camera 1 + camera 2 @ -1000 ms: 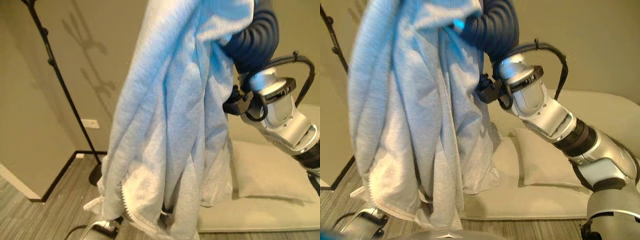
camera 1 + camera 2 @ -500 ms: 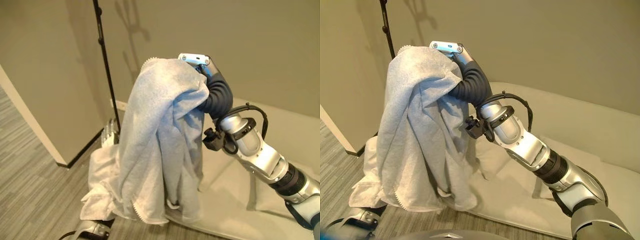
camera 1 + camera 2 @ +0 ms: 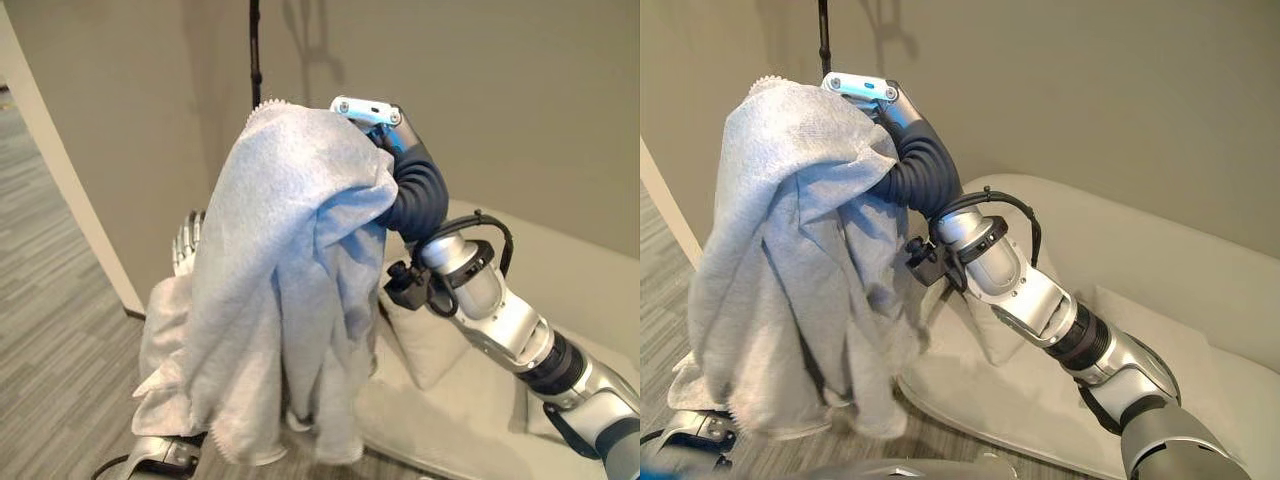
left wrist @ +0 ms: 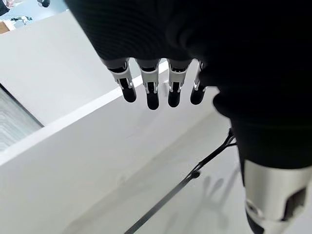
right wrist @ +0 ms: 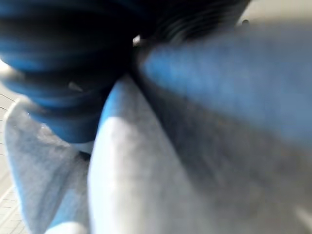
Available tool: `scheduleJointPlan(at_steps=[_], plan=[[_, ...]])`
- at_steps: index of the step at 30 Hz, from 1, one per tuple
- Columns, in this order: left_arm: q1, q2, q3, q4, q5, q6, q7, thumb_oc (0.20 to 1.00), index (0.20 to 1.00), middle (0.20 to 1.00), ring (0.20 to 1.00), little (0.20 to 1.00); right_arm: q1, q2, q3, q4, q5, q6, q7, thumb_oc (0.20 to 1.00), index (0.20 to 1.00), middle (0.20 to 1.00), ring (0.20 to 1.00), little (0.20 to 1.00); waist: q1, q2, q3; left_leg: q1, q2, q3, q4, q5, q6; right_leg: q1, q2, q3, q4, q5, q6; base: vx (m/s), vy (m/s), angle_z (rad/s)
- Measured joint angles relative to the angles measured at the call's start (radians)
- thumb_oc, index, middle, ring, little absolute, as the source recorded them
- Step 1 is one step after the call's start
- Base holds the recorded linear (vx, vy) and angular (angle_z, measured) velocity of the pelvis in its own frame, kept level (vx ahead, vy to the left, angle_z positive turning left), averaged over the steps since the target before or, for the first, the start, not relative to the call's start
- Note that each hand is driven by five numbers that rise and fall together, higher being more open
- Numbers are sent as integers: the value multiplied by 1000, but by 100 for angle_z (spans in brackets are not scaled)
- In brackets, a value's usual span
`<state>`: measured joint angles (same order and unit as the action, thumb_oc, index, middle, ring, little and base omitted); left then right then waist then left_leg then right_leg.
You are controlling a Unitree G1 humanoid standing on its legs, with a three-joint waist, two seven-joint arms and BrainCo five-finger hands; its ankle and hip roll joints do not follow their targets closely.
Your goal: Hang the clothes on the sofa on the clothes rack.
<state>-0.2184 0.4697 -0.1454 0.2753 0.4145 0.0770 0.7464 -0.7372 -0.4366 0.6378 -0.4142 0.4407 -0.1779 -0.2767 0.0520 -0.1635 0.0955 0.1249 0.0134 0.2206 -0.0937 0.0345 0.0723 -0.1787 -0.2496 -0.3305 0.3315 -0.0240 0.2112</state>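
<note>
The right hand (image 3: 372,112) is raised high with the light grey zip-up fleece garment (image 3: 280,300) draped over it; I cannot tell how its fingers sit under the cloth. The garment hangs long, straight down. The thin black clothes rack pole (image 3: 254,50) rises just behind, nearest this hand. The left hand (image 4: 156,80), fingers straight and relaxed, waits lower beside the cloth. The cream sofa (image 3: 1160,300) lies below.

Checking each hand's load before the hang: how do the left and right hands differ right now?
The right hand is raised high with the light grey fleece garment draped over it, its fingers hidden; the left hand is bare, fingers straight, holding nothing. The right hand is near the thin black rack pole; the left hand sits lower, behind the garment.
</note>
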Motion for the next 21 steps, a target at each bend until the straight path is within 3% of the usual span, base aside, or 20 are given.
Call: scheduleJointPlan(at_steps=[3,7,8,9,11,13,15,17,19,21], plan=[[1,-18,0,0,-1,-1,-8,1000,1000,1000,1000,1000,36,10,-2,2,-6,5,-1,200,200,200,200,200,-22,3,5,11,-21,-29,2,-5,8,-35,28,-22,-46,12,-15,159,-47,41],[17,-41,21,-44,-2,-2,-7,1000,1000,1000,1000,1000,64,22,-2,6,-41,8,-3,200,200,200,200,200,-18,-5,-3,39,-41,-63,40,-70,-33,48,51,-48,-78,26,-67,179,-122,26],[26,-49,34,-68,-2,-3,-4,1000,1000,1000,1000,1000,65,22,-2,6,-49,9,-2,200,200,200,200,200,-19,-6,-7,35,-28,-66,92,-92,-51,84,77,-45,-119,21,-138,45,-111,16],[25,-49,37,-71,-3,-6,-1,1000,1000,1000,1000,1000,67,21,-4,8,-50,9,-3,200,200,200,200,200,-14,12,-12,8,8,-67,154,-128,-83,106,114,-58,-142,15,-176,40,-114,15],[0,-54,39,-71,-12,-9,-1,1000,1000,1000,1000,1000,66,21,-3,9,-54,17,-6,200,200,200,200,200,-20,-10,-18,-93,38,-49,350,-157,-128,116,123,-78,-169,6,-210,5,-49,15],[-11,-86,32,-64,-22,-26,3,1000,1000,1000,1000,1000,57,12,-2,11,-88,30,-8,200,200,200,200,200,-5,5,-10,-173,95,-5,577,-157,-133,161,154,-77,-201,8,-249,26,12,-4],[-22,-96,22,-64,-41,-38,10,1000,1000,1000,1000,1000,57,10,-2,7,-91,33,-13,200,200,200,200,200,-9,20,-11,-216,148,22,666,-181,-153,187,174,-76,-222,-12,-276,54,68,-3],[-68,-96,1,-66,-51,-46,13,1000,1000,1000,1000,1000,54,3,-1,-1,-92,34,-23,200,200,200,200,200,-16,4,-11,-233,195,50,544,-176,-144,181,174,-77,-226,-24,-279,79,139,0],[-84,-96,-34,-65,-51,-50,14,1000,1000,1000,1000,1000,56,3,0,6,-94,34,-25,200,200,200,200,200,-18,4,-7,-212,215,22,344,-144,-144,186,177,-53,-219,-28,-274,154,206,-21],[-94,-95,-57,-59,-51,-58,14,1000,1000,1000,1000,1000,56,6,3,23,-111,31,-35,200,200,200,200,200,-18,7,-6,-210,234,-27,265,-101,-170,194,192,-47,-222,-32,-251,146,100,-30]])
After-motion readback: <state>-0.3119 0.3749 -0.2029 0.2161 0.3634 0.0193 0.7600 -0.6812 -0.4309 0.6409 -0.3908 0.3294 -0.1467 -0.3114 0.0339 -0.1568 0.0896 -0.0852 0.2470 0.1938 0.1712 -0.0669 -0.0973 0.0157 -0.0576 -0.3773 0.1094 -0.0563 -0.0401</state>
